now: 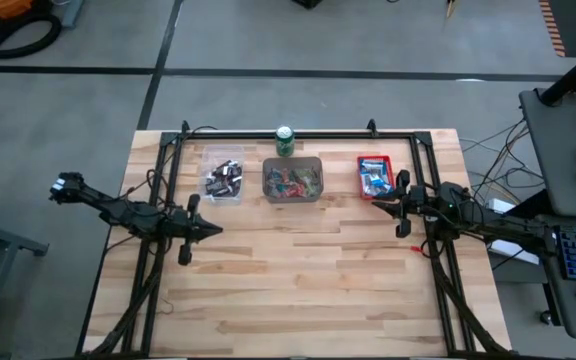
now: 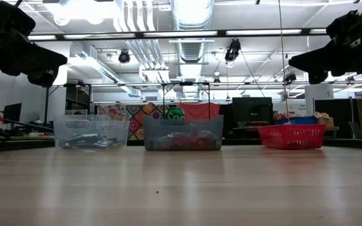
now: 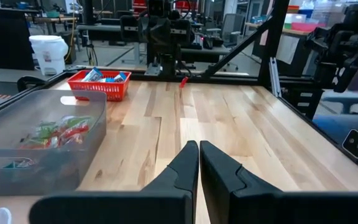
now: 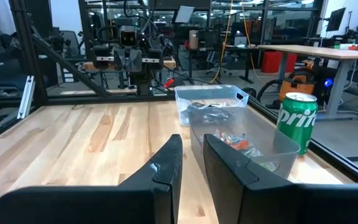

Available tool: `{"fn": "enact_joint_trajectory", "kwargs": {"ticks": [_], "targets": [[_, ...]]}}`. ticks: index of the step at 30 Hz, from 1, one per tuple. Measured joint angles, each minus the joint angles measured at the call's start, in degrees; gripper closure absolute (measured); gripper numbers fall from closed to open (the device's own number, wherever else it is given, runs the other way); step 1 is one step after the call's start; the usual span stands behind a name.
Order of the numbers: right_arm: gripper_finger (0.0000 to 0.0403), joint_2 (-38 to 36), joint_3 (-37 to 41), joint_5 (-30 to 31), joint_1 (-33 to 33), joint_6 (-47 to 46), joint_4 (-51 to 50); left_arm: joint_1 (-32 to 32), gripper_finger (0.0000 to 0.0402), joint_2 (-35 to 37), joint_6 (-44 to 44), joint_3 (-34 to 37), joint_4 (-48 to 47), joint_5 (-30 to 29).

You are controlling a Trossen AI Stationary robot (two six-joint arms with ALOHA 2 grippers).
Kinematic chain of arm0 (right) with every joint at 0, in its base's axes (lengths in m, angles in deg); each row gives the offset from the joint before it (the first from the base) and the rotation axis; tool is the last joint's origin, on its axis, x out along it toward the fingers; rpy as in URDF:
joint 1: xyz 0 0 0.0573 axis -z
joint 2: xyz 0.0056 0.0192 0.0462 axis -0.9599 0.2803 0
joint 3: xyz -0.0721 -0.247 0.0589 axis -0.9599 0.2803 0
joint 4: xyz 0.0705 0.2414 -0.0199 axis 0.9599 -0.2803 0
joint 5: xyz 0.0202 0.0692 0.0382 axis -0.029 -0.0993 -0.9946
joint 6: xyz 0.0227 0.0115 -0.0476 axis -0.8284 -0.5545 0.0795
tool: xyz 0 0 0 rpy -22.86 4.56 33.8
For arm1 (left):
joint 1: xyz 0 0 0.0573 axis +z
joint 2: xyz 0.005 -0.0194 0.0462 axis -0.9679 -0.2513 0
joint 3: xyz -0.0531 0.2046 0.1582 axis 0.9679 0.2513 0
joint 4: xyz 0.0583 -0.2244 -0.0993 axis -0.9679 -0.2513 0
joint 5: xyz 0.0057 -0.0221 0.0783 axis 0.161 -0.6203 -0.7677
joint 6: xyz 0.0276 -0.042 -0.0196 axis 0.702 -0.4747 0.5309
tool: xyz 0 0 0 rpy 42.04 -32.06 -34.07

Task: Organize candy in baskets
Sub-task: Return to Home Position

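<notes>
Okay, both arms hang over the bench (image 1: 298, 285), well apart. My left fingers (image 3: 185, 163) are pressed together and empty; my right fingers (image 4: 168, 158) are a crack apart and empty, near the red bin (image 1: 360, 172). Far side, left to right: dark bars (image 1: 226, 181) in the clear bin (image 1: 208, 155), mixed pieces (image 1: 293, 183) in the grey bin (image 1: 292, 160), blue-white bars (image 1: 375, 176) in the red bin. A green can (image 1: 285, 141) stands just behind the grey bin.

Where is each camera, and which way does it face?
High view: above the table, facing down; left gripper and right gripper show.
Low view: at table height, facing the grey bin; left arm and right arm overhead.
Left wrist view: looks past its fingers toward the right arm.
Right wrist view: looks past its fingers toward the left arm.
Both wrist views show the grey bin.
</notes>
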Motion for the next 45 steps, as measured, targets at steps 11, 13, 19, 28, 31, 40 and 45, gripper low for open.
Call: {"fn": "enact_joint_trajectory", "kwargs": {"ticks": [11, 13, 19, 28, 31, 40, 45], "targets": [[0.0344, 0.0, 0.0, 0.0, 0.0, -0.1, 0.0, 0.0, 0.0401, -1.1, 0.0, 0.0, 0.0, 0.0], [0.0344, 0.0, 0.0, 0.0, 0.0, 0.0, 0.0, 0.0, 0.0401, -1.2, 0.0, 0.0, 0.0, 0.0], [0.0344, 0.0, 0.0, 0.0, 0.0, 0.0, 0.0, 0.0, 0.0402, -1.5, 0.0, 0.0, 0.0, 0.0], [0.0344, 0.0, 0.0, 0.0, 0.0, 0.0, 0.0, 0.0, 0.0402, -1.6, 0.0, 0.0, 0.1, 0.0], [0.0344, 0.0, 0.0, 0.0, 0.0, 0.0, 0.0, 0.0, 0.0402, -1.7, 0.0, 0.0, 0.1, 0.0], [0.0344, 0.0, 0.0, 0.0, 0.0, 0.0, 0.0, 0.0, 0.0402, -1.7, 0.0, 0.0, 0.2, 0.0], [0.0344, 0.0, 0.0, 0.0, 0.0, 0.0, 0.0, 0.0, 0.0402, -1.7, 0.0, 0.0, 0.2, 0.0]]}}
